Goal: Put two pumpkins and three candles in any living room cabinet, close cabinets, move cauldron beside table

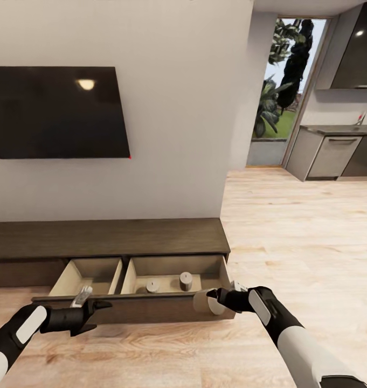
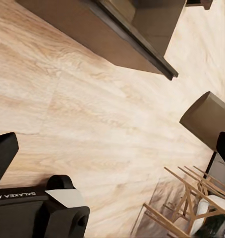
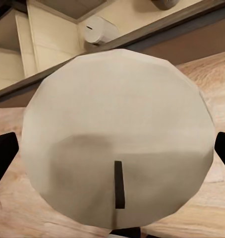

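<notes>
3 candles: 2 standing in the open drawer's right compartment [image 1: 152,285] [image 1: 186,281], 1 gripped in the right hand [image 1: 207,302]. 1 cabinet [image 1: 108,237], 1 drawer [image 1: 134,310] pulled out, 2 compartments. 2 hands: left hand [image 1: 91,310], right hand [image 1: 222,299]. 1 television [image 1: 56,112].

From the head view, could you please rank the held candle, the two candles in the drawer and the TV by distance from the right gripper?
1. Held candle, in the right gripper.
2. Upright drawer candle, right compartment.
3. Upright drawer candle, further left.
4. TV, on the wall.
</notes>
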You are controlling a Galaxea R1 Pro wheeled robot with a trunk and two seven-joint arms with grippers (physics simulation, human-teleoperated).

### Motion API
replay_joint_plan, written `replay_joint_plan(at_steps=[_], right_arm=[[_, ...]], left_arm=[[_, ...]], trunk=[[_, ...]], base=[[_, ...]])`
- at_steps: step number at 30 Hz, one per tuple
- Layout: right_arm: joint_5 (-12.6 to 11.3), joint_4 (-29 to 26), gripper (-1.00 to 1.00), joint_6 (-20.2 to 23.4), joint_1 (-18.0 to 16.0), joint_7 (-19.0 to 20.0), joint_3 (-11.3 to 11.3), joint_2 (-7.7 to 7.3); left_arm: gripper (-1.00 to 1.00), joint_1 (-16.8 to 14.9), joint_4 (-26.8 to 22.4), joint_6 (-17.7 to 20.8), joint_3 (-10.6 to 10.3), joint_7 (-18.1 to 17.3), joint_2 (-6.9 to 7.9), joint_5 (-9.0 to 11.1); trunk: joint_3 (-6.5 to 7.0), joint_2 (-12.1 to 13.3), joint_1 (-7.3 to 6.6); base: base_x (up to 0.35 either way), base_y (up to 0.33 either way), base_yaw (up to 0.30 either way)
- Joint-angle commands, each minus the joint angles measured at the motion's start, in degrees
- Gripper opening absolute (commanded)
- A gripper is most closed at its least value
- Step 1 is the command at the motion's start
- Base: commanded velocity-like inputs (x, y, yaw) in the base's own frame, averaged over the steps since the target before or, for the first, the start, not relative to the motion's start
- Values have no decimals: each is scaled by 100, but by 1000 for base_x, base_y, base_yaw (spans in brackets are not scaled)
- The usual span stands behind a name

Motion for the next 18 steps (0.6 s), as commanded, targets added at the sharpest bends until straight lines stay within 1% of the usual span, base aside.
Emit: replay_joint_plan(at_steps=[1, 5, 11, 14, 18], right_arm=[[-6, 1, -100, -4, 0, 16, -3, -1], [-18, 1, -100, -9, 0, 7, -41, -4], [-38, 1, -100, -8, 0, 33, -63, -3], [-48, 1, -100, -10, 0, 37, -63, -2], [-51, 1, -100, -9, 0, 37, -63, -1]], left_arm=[[100, 2, 0, -1, 0, -11, 1, -1], [100, 5, 0, 2, -1, -29, 2, 3], [100, 17, 1, 17, 7, -54, 28, 30], [100, 22, 2, 22, 8, -63, 35, 33], [100, 22, 1, 23, 8, -66, 37, 36]], trunk=[[18, 42, -23], [90, 202, -110], [90, 202, -110], [90, 202, -110], [90, 202, -110]], base=[[0, 0, 0], [0, 0, 0], [6, 0, 0], [187, 0, 0], [306, 0, 0]])
